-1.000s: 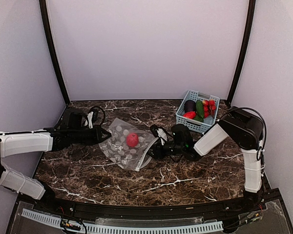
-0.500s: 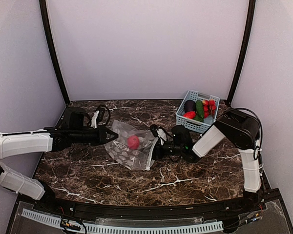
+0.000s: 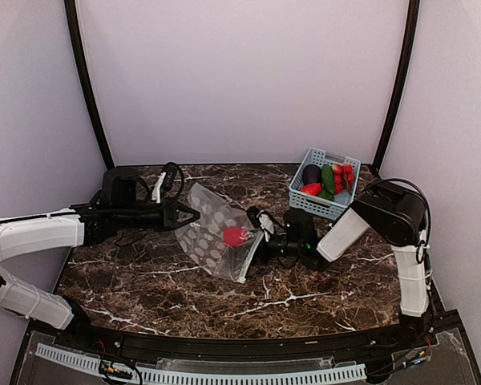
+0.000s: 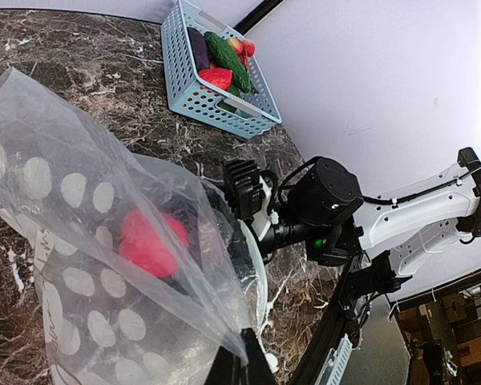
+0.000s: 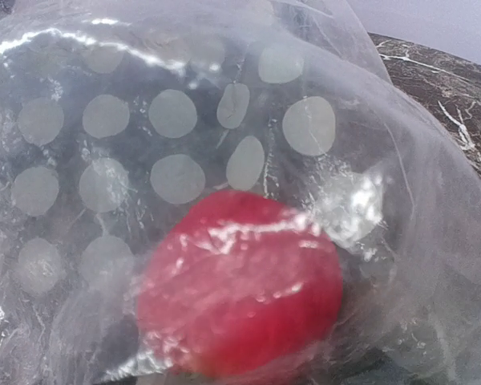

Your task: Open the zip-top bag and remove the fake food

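Left gripper [image 3: 191, 215] is pinching the left side of the zip-top bag [image 3: 212, 245], jaws closed on the plastic, and is holding that side up off the table [image 3: 144, 277]. Bag is sitting centre frame in the top view, dotted face showing, lower edge resting on the surface. Red fake food [image 3: 235, 235] is lying inside the bag toward its right side; in the right wrist view it is filling the lower middle behind clear film. Right gripper [image 3: 258, 235] is sitting at the bag's right edge. Can't tell how wide its jaws are standing, since plastic is hiding the fingers. Table is showing a dark brown marble pattern with white veining, running to a curved black front edge at the bottom. Light-blue slotted basket [image 3: 314, 207] is standing at the table's upper right, well apart from the bag, holding toy produce [image 3: 327, 178] in purple, green and red. Pale lilac walls [image 3: 240, 80] are closing in the back and both sides; two black poles [image 3: 86, 88] are running up the rear corners.
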Available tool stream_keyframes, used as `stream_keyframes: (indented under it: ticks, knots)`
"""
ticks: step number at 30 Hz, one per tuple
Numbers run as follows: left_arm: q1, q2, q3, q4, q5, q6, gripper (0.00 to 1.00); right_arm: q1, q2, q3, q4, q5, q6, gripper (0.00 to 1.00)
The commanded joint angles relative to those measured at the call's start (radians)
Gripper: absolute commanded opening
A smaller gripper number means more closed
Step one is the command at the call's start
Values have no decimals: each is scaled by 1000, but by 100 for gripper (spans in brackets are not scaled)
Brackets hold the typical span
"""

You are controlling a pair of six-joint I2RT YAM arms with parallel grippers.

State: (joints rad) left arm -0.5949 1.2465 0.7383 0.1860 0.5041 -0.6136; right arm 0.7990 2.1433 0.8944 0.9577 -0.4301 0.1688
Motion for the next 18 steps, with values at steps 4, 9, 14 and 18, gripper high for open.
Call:
stream_keyframes:
  ticks: [4,9,14,18]
  knots:
    - [-11,-22,32,-5,20,26,1,12,9,-10,53,-3,-17,76]
    - [-11,-18,31,-17,-4,34,1,13,17,3,19,10,-25,61]
    - [-9,-19,26,-51,-69,45,1,14,27,-7,-4,31,-30,55]
    - [-8,-14,20,-49,-80,42,1,15,25,-32,-6,31,-37,55]
